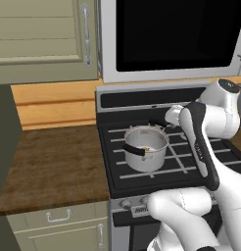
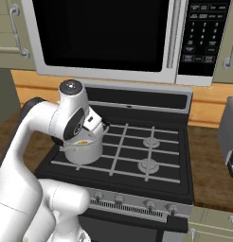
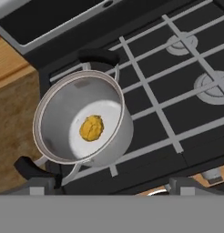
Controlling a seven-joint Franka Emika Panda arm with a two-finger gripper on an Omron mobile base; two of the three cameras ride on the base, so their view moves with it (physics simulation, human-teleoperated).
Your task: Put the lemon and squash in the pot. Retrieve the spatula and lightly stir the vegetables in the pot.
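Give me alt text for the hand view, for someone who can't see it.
A shiny steel pot sits on the black stove grate, seen from above, with one small yellow vegetable piece on its bottom. The pot's black handle points toward the lower left, and wooden counter lies to the left.

Pot (image 3: 82, 125) mouth is uncovered and reachable from above; one yellow vegetable piece (image 3: 91, 128) lies on its floor, with bare steel around it. Stove grates (image 3: 177, 82) to its side are unobstructed. Microwave (image 2: 113, 38) overhangs, limiting overhead clearance.
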